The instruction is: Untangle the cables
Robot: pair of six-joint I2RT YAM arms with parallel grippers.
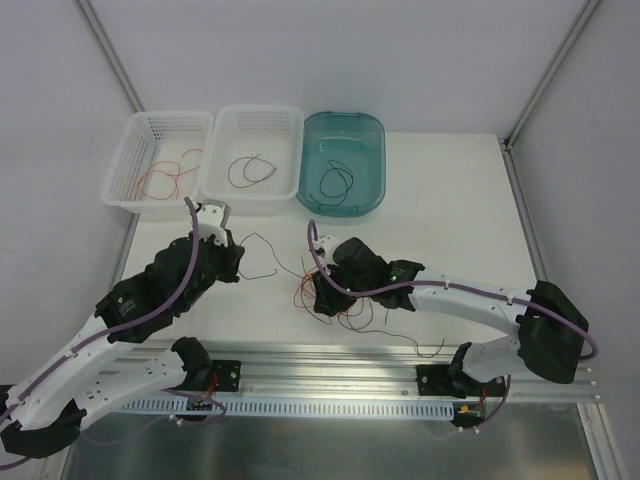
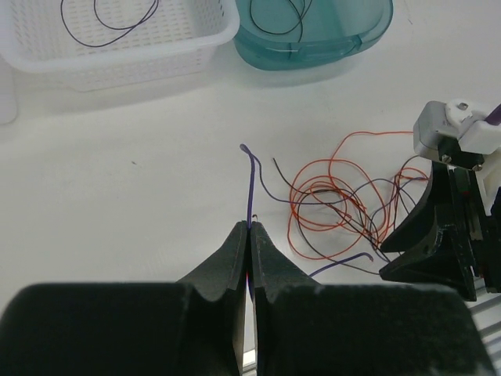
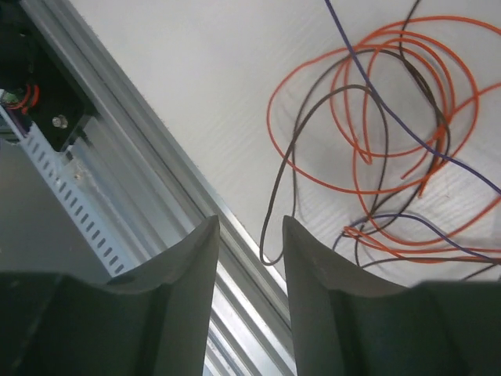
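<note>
**Left gripper** [image 2: 250,229]: my fingers are pressed together on one dark violet strand [image 2: 252,176], which rises from the pinch and bends toward the heap. I judge this hold is meant to draw that single strand clear of the rest.

**Right gripper** [image 3: 250,235]: my fingers are spread and hold nothing. A bend of loose dark wire hangs in the gap without touching either finger. The gripper sits right at the heap, probably to pin or pick the next strand.

**Cables** [image 2: 337,196]: red-orange and dark loops lie crossed over one another on the tabletop [image 2: 117,180], near its near edge, just beside the aluminium rail [image 3: 156,164].

**Far edge:** the corner white basket [image 1: 118,170] holds a red-orange wire, the middle white basket [image 1: 296,150] a dark one, and the teal tub [image 1: 378,150] another dark one. They are apparently there for sorting.

**Markings:** no brand, label or writing is readable.
</note>
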